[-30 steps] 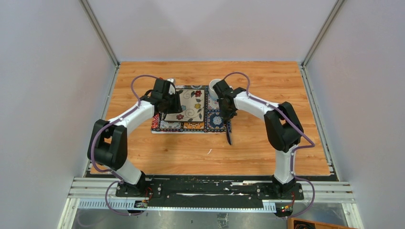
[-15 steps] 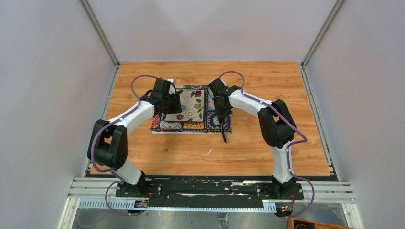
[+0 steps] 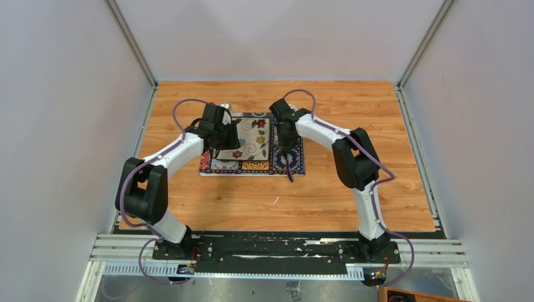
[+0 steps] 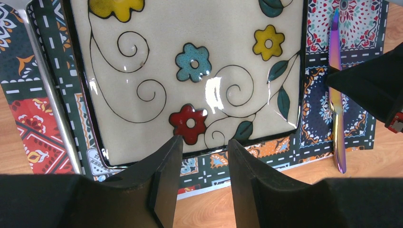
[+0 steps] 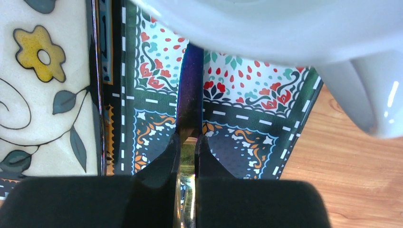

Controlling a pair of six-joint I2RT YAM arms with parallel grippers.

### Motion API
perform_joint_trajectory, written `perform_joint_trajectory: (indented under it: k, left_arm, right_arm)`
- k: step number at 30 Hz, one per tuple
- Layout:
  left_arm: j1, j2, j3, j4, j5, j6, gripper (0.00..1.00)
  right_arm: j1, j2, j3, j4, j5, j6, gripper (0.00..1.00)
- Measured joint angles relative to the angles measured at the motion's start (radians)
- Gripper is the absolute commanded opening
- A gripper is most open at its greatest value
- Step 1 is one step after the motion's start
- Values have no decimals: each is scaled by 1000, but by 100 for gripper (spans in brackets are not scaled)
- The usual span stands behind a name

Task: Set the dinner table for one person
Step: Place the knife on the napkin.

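The dinner table carries the placemat toward 12 o'clock, floral plate upon it; a silvery utensil at the plate's 9 o'clock, white cup near 1 o'clock; right gripper pinches the knife at 3 o'clock; left gripper spread, empty; probably only releasing remains.

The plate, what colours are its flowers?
Yellow, blue and red on the cream plate; clearest in left wrist view.

Orange-brown dinner table, cream flowered plate, colourful tile-patterned placemat.
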Motion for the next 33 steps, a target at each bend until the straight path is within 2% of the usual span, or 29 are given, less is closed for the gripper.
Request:
perform_joint_trajectory:
  k: [33]
  left_arm:
    - [0,6,0,0,0,0,45]
  right_arm:
    - [3,182,299,-49,-38,-30,0]
